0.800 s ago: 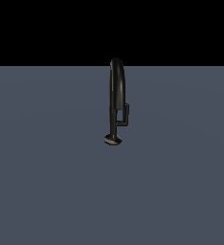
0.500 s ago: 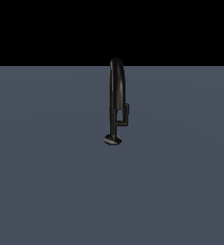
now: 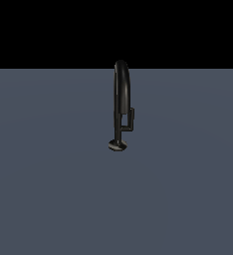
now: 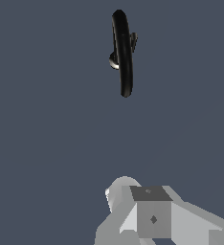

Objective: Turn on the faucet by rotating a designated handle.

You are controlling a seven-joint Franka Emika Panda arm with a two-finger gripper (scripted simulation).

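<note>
The glossy black faucet (image 3: 121,89) stands upright on the grey floor, a tall narrow arch on a thin stem with a small round base disc (image 3: 117,145). The handle (image 3: 131,118) is a short black bar on a side arm, on the exterior view's right of the stem. No arm or gripper appears in the exterior view. The wrist view looks down on the faucet (image 4: 123,52), with the handle (image 4: 133,40) peeking out beside the arch. Grey and white blocky parts of my gripper (image 4: 152,210) show at that picture's edge, far from the faucet. No gap between fingers can be made out.
A flat blue-grey floor (image 3: 49,189) spreads all around the faucet, with a black background beyond its far edge.
</note>
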